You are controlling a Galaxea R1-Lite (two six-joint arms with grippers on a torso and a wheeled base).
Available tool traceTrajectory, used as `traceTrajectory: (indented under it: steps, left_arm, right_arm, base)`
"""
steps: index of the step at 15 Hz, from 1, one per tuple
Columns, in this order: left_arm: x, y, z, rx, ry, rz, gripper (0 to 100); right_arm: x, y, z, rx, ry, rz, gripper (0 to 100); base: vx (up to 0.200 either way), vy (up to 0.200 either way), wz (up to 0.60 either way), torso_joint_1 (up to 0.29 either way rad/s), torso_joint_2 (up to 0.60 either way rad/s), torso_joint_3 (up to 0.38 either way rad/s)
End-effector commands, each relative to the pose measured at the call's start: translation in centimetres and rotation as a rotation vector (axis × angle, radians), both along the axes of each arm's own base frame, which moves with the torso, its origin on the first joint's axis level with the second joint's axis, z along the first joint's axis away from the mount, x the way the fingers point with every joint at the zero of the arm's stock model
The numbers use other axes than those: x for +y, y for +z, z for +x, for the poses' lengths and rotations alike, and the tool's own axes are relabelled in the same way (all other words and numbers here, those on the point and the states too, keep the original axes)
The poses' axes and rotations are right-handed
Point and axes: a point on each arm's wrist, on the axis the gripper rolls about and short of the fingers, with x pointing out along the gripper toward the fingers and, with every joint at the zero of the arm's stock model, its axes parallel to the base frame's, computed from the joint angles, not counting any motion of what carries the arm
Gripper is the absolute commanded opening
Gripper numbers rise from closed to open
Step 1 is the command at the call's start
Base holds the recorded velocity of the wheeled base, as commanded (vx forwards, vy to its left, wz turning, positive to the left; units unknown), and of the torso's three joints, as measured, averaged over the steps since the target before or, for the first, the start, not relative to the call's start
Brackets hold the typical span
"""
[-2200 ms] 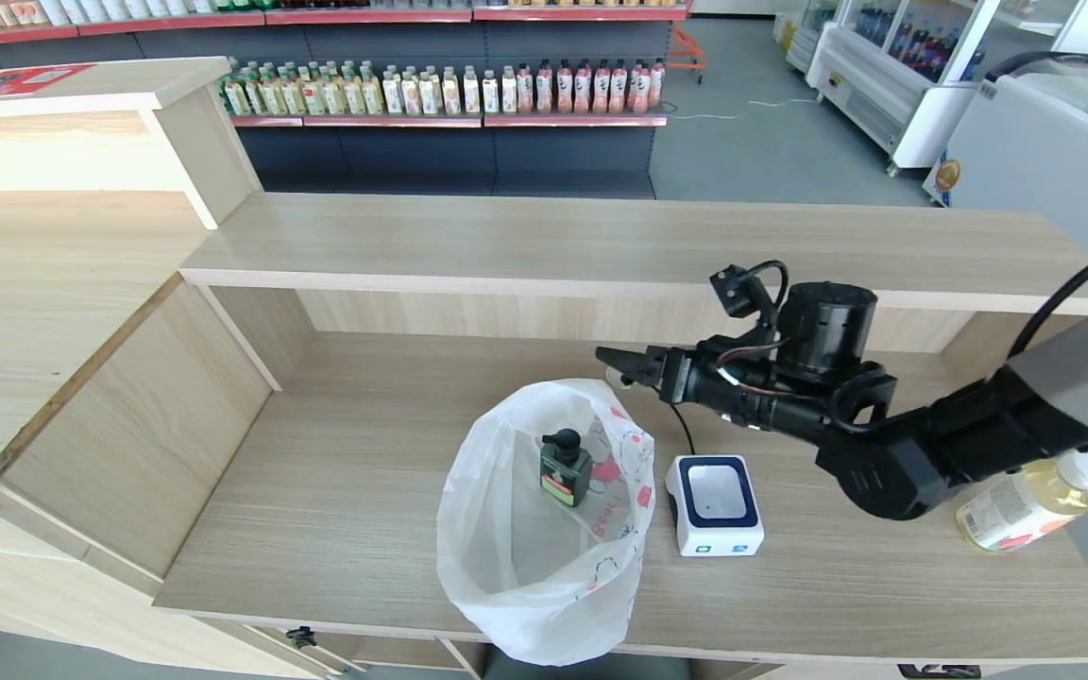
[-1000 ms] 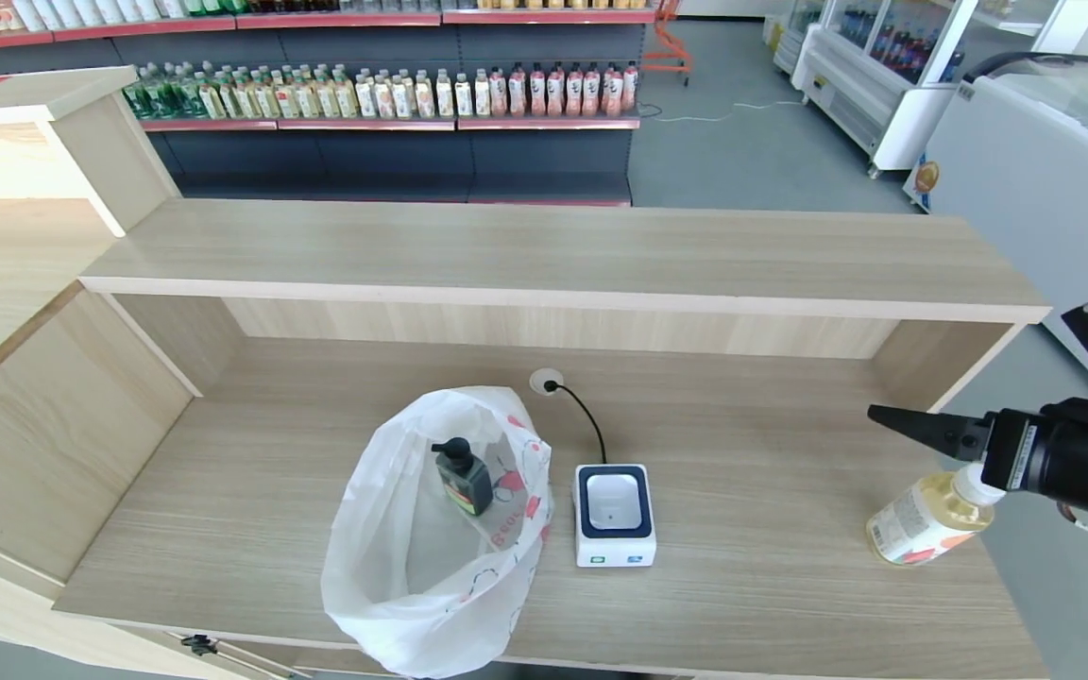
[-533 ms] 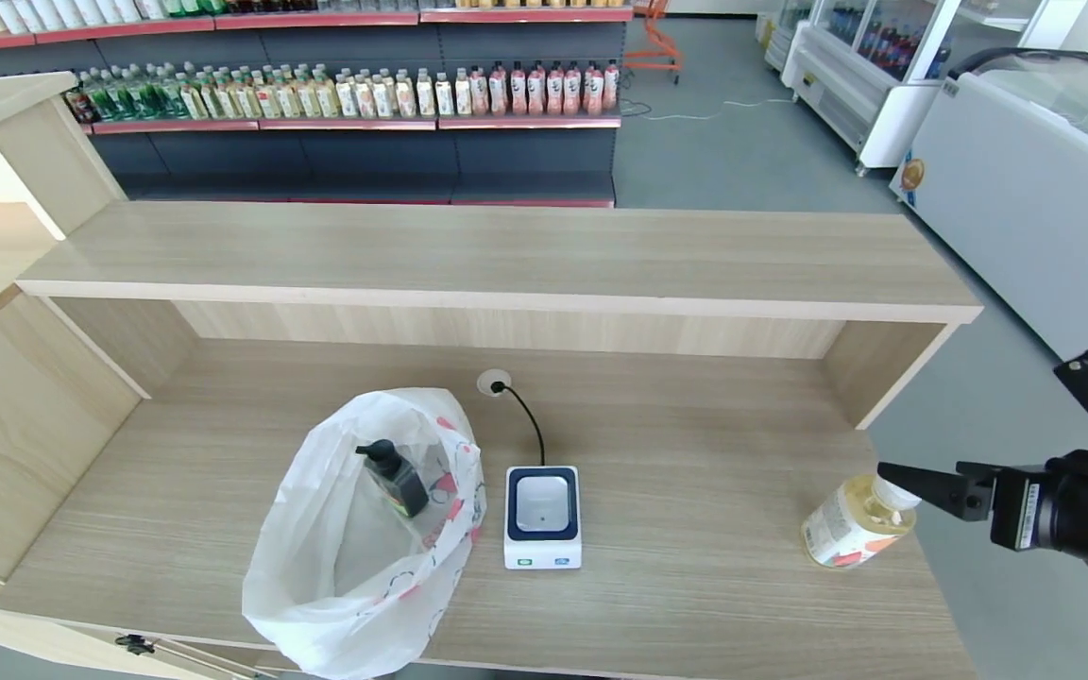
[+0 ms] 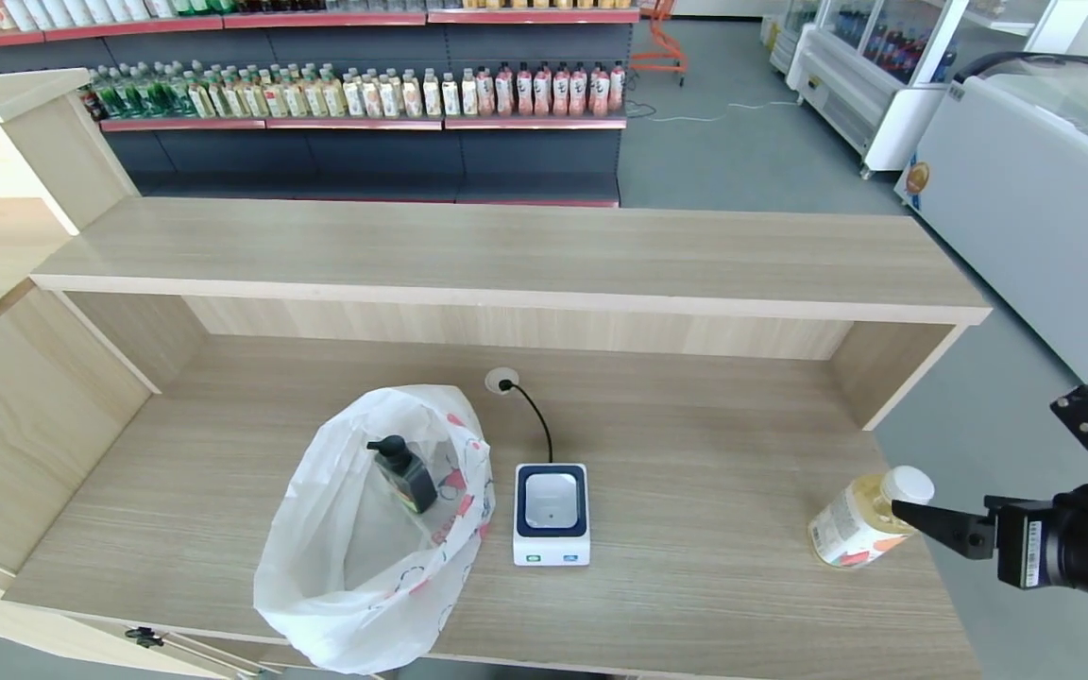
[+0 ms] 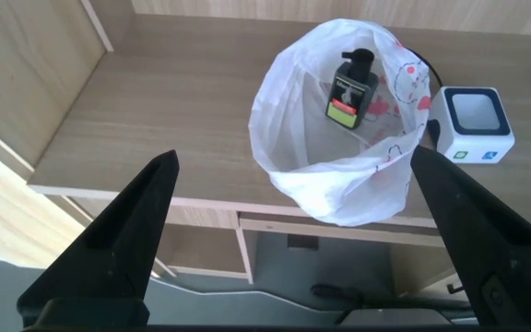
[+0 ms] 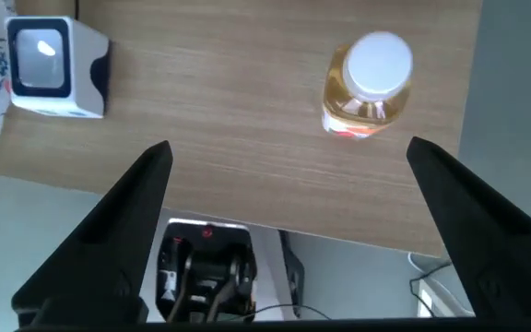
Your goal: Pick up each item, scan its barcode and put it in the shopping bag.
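A white shopping bag [image 4: 369, 557] stands open on the counter with a dark pump bottle [image 4: 404, 475] inside it. To its right sits the white barcode scanner [image 4: 552, 513]. At the counter's right end stands a yellow bottle [image 4: 867, 518] with a white cap. My right gripper [image 4: 912, 518] hangs open just right of this bottle. From the right wrist, the yellow bottle [image 6: 369, 83] lies ahead of the spread fingers [image 6: 146, 212], untouched. My left gripper [image 5: 293, 155] is open, held high in front of the counter, facing the bag [image 5: 339, 175] and pump bottle [image 5: 350, 88].
The wooden counter [image 4: 714, 444] has a raised ledge [image 4: 506, 255] behind it and side walls at both ends. A black cable [image 4: 535, 411] runs from the scanner to a hole at the back. The scanner [image 6: 49, 66] appears left of the bottle in the right wrist view.
My right arm left the spot over the bag and swung right to the yellow bottle, then moved toward the front at about the same height. The head camera shifted meanwhile.
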Motion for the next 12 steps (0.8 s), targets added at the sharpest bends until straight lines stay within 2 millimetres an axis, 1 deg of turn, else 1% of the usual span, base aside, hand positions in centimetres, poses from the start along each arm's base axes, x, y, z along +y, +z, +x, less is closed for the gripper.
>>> traceTrajectory:
  steps: [1,3,5,9,12]
  left_arm:
    - [0.0,0.0,0.0,0.0,0.001,0.0,100]
    - [0.0,0.0,0.0,0.0,0.001,0.0,100]
    - [0.0,0.0,0.0,0.0,0.001,0.0,100]
    - [0.0,0.0,0.0,0.0,0.001,0.0,100]
    - [0.0,0.0,0.0,0.0,0.001,0.0,100]
  right_arm:
    - [-0.6,-1.3,-0.3,0.072,-0.056,-0.076,100]
    - [-0.9,-2.5,-0.2,0.137,-0.149,-0.145,100]
    - [-1.2,-3.2,0.2,0.176,-0.237,-0.207,100]
    - [-1.4,-4.8,1.2,0.267,-0.293,-0.275,100]
    - [-1.8,-6.3,2.6,0.31,-0.33,-0.298,100]
  base:
    - [0.0,0.0,0.0,0.0,0.0,0.0]
    - [0.0,0.0,0.0,0.0,0.0,0.0]
    - [0.0,0.0,0.0,0.0,0.0,0.0]
    - [0.0,0.0,0.0,0.0,0.0,0.0]
    - [0.0,0.0,0.0,0.0,0.0,0.0]
